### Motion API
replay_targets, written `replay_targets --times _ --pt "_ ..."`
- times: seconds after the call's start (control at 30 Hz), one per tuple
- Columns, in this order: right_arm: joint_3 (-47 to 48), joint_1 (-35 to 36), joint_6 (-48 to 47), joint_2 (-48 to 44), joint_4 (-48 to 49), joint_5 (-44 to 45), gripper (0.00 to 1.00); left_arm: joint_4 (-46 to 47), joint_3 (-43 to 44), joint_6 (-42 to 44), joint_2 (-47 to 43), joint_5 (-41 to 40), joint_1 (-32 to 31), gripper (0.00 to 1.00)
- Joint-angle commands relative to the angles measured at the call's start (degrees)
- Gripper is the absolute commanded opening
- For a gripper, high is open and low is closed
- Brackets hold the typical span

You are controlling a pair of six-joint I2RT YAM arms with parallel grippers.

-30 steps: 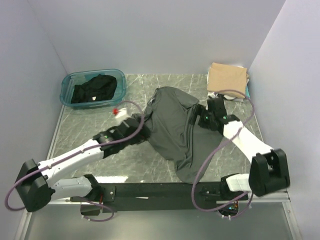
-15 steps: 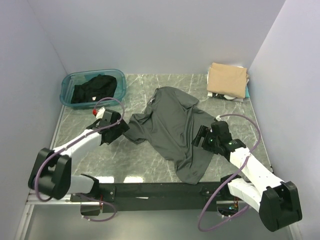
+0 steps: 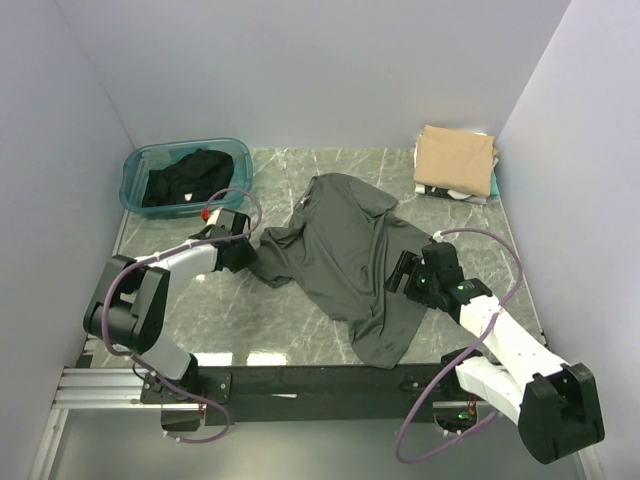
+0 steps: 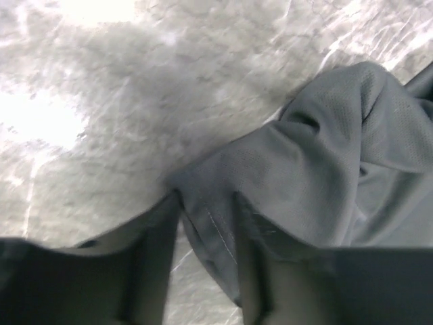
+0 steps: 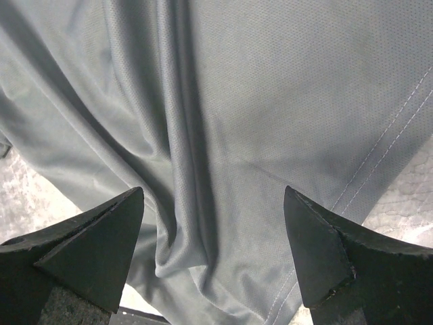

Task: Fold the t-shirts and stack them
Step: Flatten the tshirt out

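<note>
A dark charcoal-grey t-shirt lies spread and rumpled on the marble table. My left gripper is at its left sleeve. In the left wrist view the sleeve's hem sits between the narrowed fingers of that gripper, with a strip of table still showing between them. My right gripper hovers wide open over the shirt's right side, its fingertips holding nothing. A folded tan t-shirt tops a stack at the back right. A black t-shirt lies in the tub.
The translucent teal tub stands at the back left. White and teal cloth peeks from under the tan shirt. Grey walls close in the table on three sides. A black rail runs along the near edge.
The left arm drew a little outward and the right arm moved toward the near edge. The left gripper then moved to the left sleeve and narrowed its jaws around the hem. The shirt lies as it did before.
</note>
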Motion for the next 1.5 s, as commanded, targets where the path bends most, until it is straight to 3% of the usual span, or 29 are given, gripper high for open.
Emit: replay_targets --times 0.0,0.07,0.1,0.4,0.63,0.83,1.03,1.1,1.23,1.3,1.47 --pt "0.11 0.30 -0.11 0.65 1.58 1.48 0.90 1.61 0.58 2.15 2.37 3.62 0.11 0.37" --pt "0.55 0.30 -0.19 1.52 1.49 2.09 0.90 3.02 -0.12 2.50 2.64 4.60 0.11 0.04" --pt "0.64 0.30 -0.11 1.79 1.58 2.45 0.90 3.19 -0.21 2.68 2.64 4.86 0.11 0.01" --pt "5.99 -0.31 0.07 12.24 2.80 8.07 0.91 1.44 -6.44 0.05 -6.05 -0.75 0.11 0.01" --pt "16.45 -0.32 -1.86 30.69 4.40 7.02 0.90 -4.35 -18.03 -5.83 -22.64 -4.35 0.11 0.01" --pt "31.46 -0.32 -4.75 47.73 1.68 6.49 0.90 -10.86 -23.93 -9.18 -38.02 -5.60 -0.07 0.01" --pt "56.58 -0.32 -8.27 62.68 -6.50 6.75 0.90 -9.38 -28.94 -12.08 -48.06 0.29 -0.68 0.01" --pt "60.91 -0.40 -9.77 66.11 -8.16 6.75 0.90 -7.45 -29.47 -12.35 -48.95 1.61 -0.86 0.01" --pt "69.71 -0.32 -12.05 67.19 -11.60 8.07 0.90 -5.42 -28.25 -11.65 -47.65 3.37 -1.38 0.01" --pt "69.38 -0.40 -12.58 63.61 -12.31 9.56 0.89 -4.37 -26.85 -11.03 -45.80 3.81 -1.65 0.01" --pt "52.26 -0.49 -10.92 48.66 -8.18 12.72 0.90 -4.54 -24.21 -9.45 -43.33 1.45 -2.18 0.01"
